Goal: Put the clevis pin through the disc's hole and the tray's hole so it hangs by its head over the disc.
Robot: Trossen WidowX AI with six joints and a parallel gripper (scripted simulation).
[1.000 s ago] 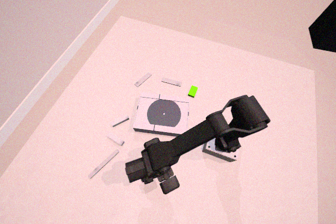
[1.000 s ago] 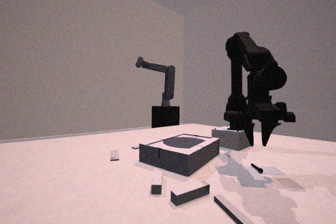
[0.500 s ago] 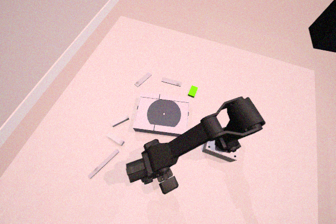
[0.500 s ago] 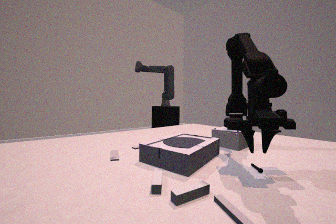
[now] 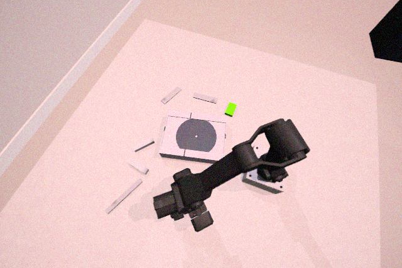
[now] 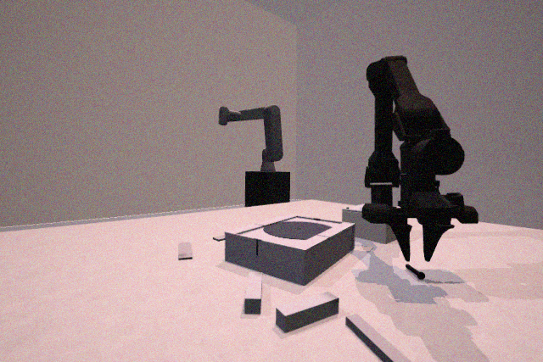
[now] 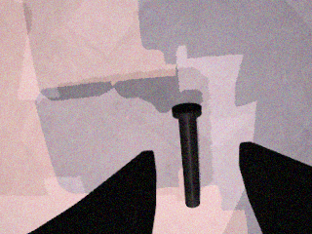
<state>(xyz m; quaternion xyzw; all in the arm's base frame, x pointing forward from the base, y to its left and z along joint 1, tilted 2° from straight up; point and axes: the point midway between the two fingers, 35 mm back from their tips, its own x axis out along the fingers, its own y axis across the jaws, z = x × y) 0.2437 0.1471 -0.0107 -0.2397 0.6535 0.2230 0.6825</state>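
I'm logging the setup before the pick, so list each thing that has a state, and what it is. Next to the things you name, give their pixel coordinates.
Claw (image 6: 418,260) (image 7: 197,158): open, above the pin, holding nothing.
Clevis pin (image 6: 415,271) (image 7: 190,158): lying on its side on the table.
Disc (image 5: 196,128) (image 6: 295,230): flat in the tray, no pin through it.
Tray (image 5: 168,146) (image 6: 267,257): upright, resting on the table.
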